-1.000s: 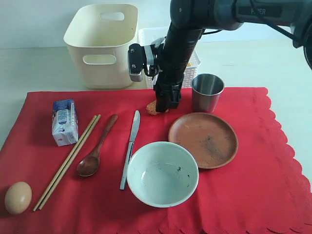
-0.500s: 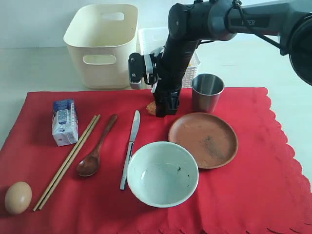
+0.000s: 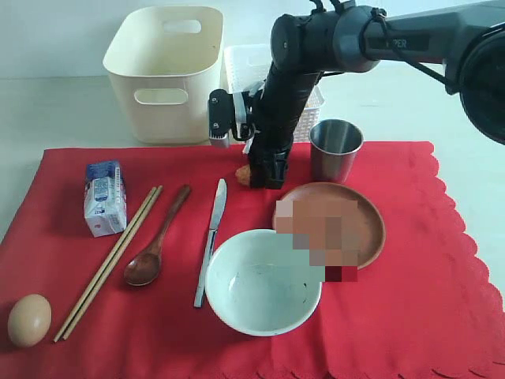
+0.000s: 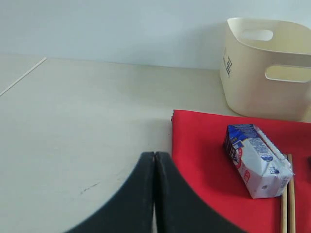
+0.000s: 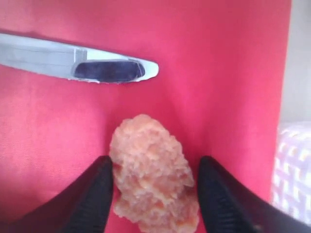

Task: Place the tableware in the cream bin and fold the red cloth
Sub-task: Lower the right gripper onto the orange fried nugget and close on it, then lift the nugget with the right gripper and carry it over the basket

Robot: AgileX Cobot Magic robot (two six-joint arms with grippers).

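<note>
White lettering is noted on the right arm (image 3: 410,43), along its upper link; "PIPER" can just be made out. Blue-and-white print is carried on the carton (image 3: 104,197), near the left edge of the cloth (image 3: 410,300), but nothing on it can be read. A small dark mark is seen on the wall of the bin (image 4: 227,62), and it is illegible.

Place: staged tabletop test bench, more lab than lived-in home.
Surface: plain pale table (image 4: 73,121).
Backdrop: blank pale wall (image 4: 121,24).
Equipment: black robot arm (image 3: 331,39) reaching over the table.
Props: red cloth (image 3: 410,316) laid like a meal setting, with bowl (image 3: 252,308), steel cup (image 3: 335,150), table knife (image 3: 211,237), wooden spoon (image 3: 154,245), chopsticks (image 3: 110,260), milk carton (image 3: 104,197), egg (image 3: 29,320).
Containers: cream bin (image 3: 166,75) and white lattice basket (image 3: 237,63) side by side behind the cloth.
</note>
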